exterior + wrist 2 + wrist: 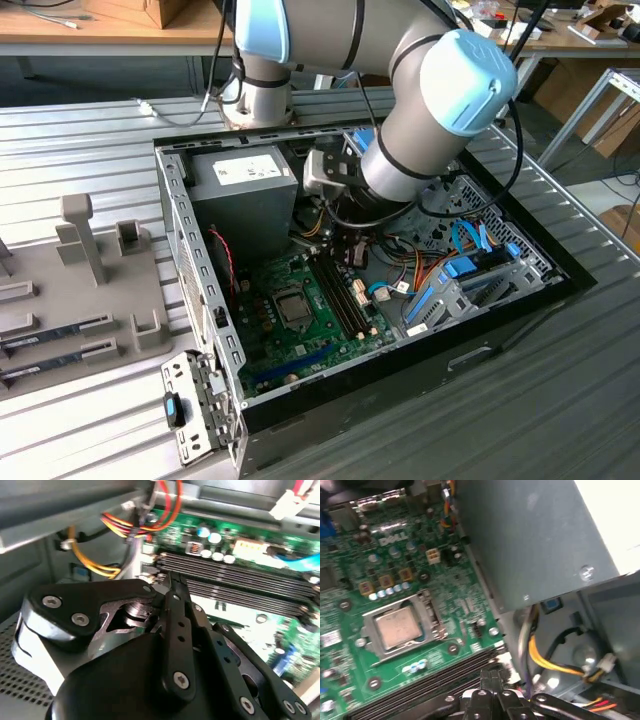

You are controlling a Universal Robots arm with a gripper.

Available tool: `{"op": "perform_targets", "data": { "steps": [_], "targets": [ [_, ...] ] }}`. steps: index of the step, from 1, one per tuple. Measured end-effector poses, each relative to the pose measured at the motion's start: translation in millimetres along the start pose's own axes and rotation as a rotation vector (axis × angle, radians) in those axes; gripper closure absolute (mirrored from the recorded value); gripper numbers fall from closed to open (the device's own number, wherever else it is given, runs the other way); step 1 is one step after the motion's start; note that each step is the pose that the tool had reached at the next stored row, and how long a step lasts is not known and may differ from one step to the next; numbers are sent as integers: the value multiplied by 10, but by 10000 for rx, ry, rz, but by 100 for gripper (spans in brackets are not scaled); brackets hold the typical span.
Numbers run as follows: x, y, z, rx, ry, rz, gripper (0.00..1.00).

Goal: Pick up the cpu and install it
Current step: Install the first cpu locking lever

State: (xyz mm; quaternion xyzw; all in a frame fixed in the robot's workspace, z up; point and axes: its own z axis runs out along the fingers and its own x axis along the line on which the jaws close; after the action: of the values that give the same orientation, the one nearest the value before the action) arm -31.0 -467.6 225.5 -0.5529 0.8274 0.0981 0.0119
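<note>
The cpu (397,627), a small square chip with a silver-grey top, lies flat in the metal-framed socket on the green motherboard (395,565). In the exterior view the cpu (293,307) sits mid-board inside the open computer case. My gripper (492,680) hovers over the long black memory slots (430,680), beside the socket and apart from the chip. Its fingertips (172,582) are pressed together with nothing between them, so it is shut.
The grey power supply (243,185) stands at the case's back corner, close to my wrist. Yellow, red and orange cables (545,660) run beside the gripper. Blue drive brackets (450,290) fill the exterior view's right. A grey tray with holders (80,280) lies outside the case.
</note>
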Motion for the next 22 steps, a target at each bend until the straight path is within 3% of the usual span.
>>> {"op": "perform_targets", "data": {
  "steps": [1,3,4,5,7,14,16,17,22],
  "targets": [
    [0,0,0,130,318,6,89],
    [0,0,0,262,659,-39,89],
    [0,1,1,347,928,-193,89],
    [0,0,1,367,1026,-324,89],
    [0,0,1,356,1146,-765,89],
    [1,1,1,238,1346,-2296,89],
    [1,1,1,191,1420,-2895,89],
    [0,1,1,150,1485,-3411,89],
    [1,1,1,71,1606,-4392,89]
  ]
}}
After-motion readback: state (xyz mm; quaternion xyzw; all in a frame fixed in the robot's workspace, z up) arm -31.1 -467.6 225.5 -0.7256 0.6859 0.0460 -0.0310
